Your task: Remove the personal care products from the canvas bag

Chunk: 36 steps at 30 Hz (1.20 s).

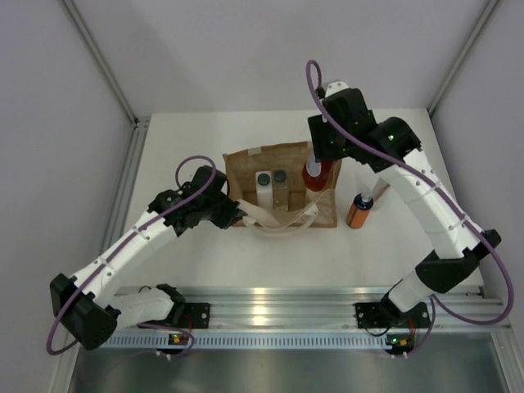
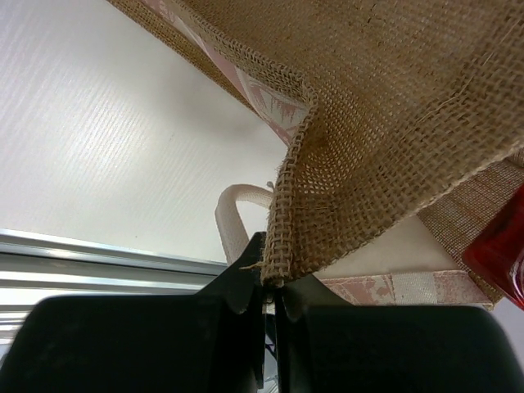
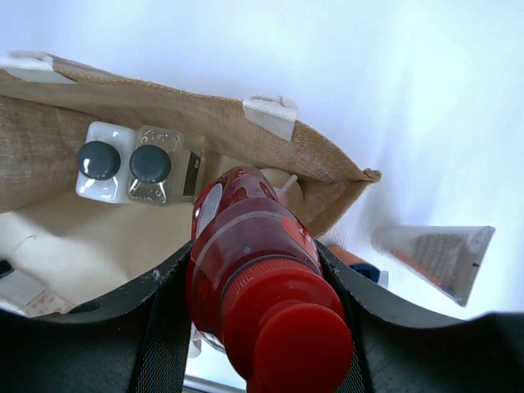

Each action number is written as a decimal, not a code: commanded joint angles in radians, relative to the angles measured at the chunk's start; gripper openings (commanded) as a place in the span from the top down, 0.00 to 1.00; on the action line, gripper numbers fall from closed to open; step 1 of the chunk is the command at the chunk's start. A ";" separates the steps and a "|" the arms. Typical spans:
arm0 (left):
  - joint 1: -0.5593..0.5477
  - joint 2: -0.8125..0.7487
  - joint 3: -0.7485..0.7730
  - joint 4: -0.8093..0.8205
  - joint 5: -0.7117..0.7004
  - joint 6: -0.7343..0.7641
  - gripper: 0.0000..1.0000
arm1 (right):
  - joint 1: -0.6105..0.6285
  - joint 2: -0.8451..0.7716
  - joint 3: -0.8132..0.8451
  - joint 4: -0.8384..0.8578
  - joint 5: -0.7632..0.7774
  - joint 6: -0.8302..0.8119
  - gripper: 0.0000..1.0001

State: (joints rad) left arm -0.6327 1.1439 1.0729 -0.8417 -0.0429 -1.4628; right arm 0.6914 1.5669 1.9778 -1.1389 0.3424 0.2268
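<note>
The right tool is clamped around the red bottle, which stands roughly upright at the right end of the canvas bag, cap above the rim. I judge the way out is straight up, then past the bag's right side, where the orange bottle stands on the surface. The left tool is pinched onto the bag's left rim (burlap between its jaws), while the white squarish bottle and the clear grey-capped bottle stand inside the bag, nearer its middle.
</note>
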 commanded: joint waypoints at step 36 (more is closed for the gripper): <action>-0.001 0.051 0.051 -0.022 0.038 0.032 1.00 | -0.654 -0.449 -0.485 0.281 0.127 -0.006 1.00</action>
State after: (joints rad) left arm -0.6312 1.1706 1.0985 -0.8478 -0.0376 -1.4357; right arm 0.0853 1.1515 1.5398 -1.1408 0.4683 0.2131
